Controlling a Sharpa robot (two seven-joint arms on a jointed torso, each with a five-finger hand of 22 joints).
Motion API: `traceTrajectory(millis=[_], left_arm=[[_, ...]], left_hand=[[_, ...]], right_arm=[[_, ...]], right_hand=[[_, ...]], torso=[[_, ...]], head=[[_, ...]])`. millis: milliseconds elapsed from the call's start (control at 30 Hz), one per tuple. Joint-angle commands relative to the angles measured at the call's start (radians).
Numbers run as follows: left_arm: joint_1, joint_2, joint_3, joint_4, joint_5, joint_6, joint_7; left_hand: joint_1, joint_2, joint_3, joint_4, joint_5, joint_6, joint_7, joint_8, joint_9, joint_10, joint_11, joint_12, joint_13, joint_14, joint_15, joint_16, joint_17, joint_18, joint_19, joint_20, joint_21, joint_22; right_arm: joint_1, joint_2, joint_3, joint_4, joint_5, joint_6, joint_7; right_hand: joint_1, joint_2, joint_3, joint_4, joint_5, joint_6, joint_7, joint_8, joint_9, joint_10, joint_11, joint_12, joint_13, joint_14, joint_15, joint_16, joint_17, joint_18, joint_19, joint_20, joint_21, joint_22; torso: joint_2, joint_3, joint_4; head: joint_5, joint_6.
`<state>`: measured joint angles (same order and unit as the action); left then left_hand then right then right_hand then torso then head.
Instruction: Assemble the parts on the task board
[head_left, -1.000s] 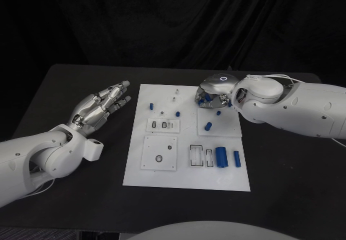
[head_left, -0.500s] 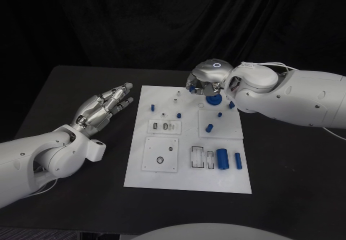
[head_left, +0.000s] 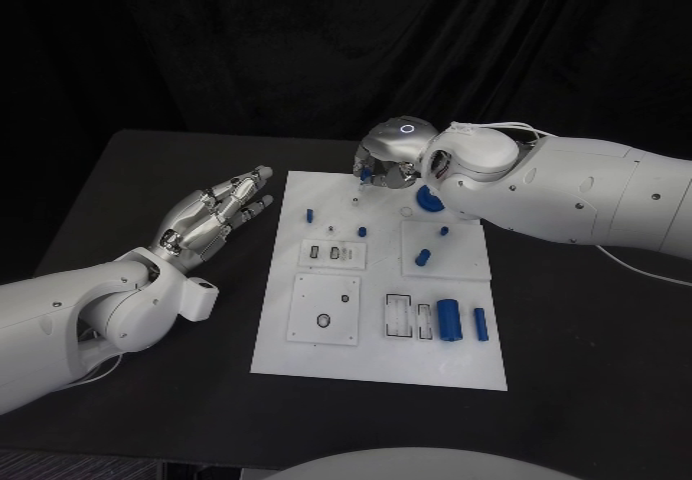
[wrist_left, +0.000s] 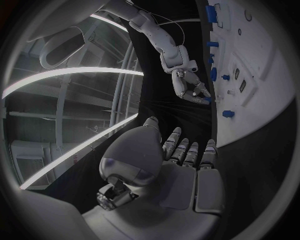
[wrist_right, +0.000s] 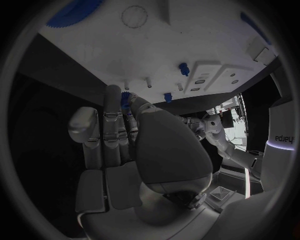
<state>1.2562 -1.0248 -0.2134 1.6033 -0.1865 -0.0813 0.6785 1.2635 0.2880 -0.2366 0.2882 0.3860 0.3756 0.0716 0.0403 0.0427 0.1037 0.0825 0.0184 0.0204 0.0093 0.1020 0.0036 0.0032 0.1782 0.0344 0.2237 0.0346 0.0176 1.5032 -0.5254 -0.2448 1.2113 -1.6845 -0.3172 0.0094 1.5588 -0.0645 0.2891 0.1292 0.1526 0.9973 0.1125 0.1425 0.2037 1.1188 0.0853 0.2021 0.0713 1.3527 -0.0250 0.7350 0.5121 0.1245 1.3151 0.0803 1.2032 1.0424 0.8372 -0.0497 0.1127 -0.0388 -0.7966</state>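
The white task board (head_left: 378, 345) lies in the middle of the black table. My right hand (head_left: 387, 162) hovers over the board's far edge, near two thin pegs (head_left: 355, 199). It pinches a small blue part (wrist_right: 127, 98) between thumb and fingers; the part looks toothed. A large blue gear (head_left: 430, 199) lies on the board just right of that hand. Other blue parts include a short peg (head_left: 309, 214), a piece (head_left: 423, 257) and two cylinders (head_left: 449, 319) near the slots. My left hand (head_left: 216, 213) floats left of the board, fingers spread, holding nothing.
Raised white blocks with slots and holes (head_left: 323, 308) sit on the board's near half. Bare black table (head_left: 159, 400) surrounds the board. In the left wrist view my right hand (wrist_left: 190, 91) hangs beside the board (wrist_left: 265, 95).
My right hand has moved left and toward the far edge of the board, carrying the small blue part and uncovering the large blue gear. My left hand has stayed put.
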Motion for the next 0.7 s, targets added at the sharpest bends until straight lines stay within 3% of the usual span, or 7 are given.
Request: traceTrajectory(millis=[33,333,567,700], left_arm=[[0.003,0.002,0.001,0.002,-0.001,0.013,0.259],[0.003,0.002,0.001,0.003,-0.001,0.013,0.258],[0.003,0.003,0.001,0.001,-0.001,0.013,0.257],[0.003,0.005,0.001,0.000,-0.001,0.014,0.255]], left_hand=[[0.013,-0.001,0.007,-0.002,0.006,0.005,0.007,0.006,0.002,0.003,-0.001,0.001,0.001,0.001,0.002,0.000,0.001,0.004,-0.001,0.006,0.003,0.001],[0.015,-0.001,0.007,-0.002,0.007,0.009,0.010,0.007,0.002,0.003,-0.002,0.001,0.001,0.001,0.002,0.000,0.001,0.004,-0.001,0.006,0.003,0.001],[0.016,-0.001,0.008,-0.002,0.008,0.009,0.011,0.007,0.002,0.003,-0.002,0.001,0.001,0.001,0.002,0.000,0.001,0.004,-0.001,0.006,0.003,0.001],[0.017,-0.001,0.009,-0.003,0.010,0.007,0.011,0.007,0.002,0.002,-0.002,0.001,0.001,0.001,0.002,0.000,0.001,0.004,-0.001,0.006,0.003,0.001]], right_arm=[[-0.004,0.011,0.001,-0.014,-0.009,0.022,0.005],[-0.007,0.028,0.002,-0.032,-0.009,0.060,-0.004],[-0.009,0.029,0.002,-0.036,-0.009,0.076,-0.011],[-0.012,0.031,0.002,-0.041,-0.009,0.081,-0.012]], right_hand=[[-0.003,-0.004,0.002,0.007,-0.007,-0.009,0.001,-0.006,0.001,0.026,-0.026,-0.005,-0.001,-0.001,-0.005,-0.007,0.000,-0.011,-0.003,-0.003,-0.005,-0.002],[-0.008,-0.007,0.002,0.012,-0.012,-0.018,-0.001,-0.012,0.003,0.022,-0.024,-0.013,-0.002,-0.005,-0.005,-0.011,0.000,-0.010,-0.009,-0.003,-0.011,-0.006],[-0.009,-0.008,0.003,0.014,-0.014,-0.020,-0.002,-0.014,0.004,0.019,-0.023,-0.018,-0.002,-0.008,-0.005,-0.012,0.000,-0.010,-0.011,-0.003,-0.014,-0.008],[-0.010,-0.009,0.003,0.015,-0.016,-0.023,-0.003,-0.016,0.005,0.015,-0.021,-0.023,-0.002,-0.010,-0.004,-0.014,-0.001,-0.010,-0.013,-0.003,-0.016,-0.009]], torso=[[0.001,0.0005,0.0001],[0.001,-0.0001,0.0081],[0.000,0.0010,0.0021],[0.001,0.0018,0.0031]], head=[[0.000,-0.001],[-0.009,-0.002],[-0.006,-0.008],[-0.006,-0.010]])
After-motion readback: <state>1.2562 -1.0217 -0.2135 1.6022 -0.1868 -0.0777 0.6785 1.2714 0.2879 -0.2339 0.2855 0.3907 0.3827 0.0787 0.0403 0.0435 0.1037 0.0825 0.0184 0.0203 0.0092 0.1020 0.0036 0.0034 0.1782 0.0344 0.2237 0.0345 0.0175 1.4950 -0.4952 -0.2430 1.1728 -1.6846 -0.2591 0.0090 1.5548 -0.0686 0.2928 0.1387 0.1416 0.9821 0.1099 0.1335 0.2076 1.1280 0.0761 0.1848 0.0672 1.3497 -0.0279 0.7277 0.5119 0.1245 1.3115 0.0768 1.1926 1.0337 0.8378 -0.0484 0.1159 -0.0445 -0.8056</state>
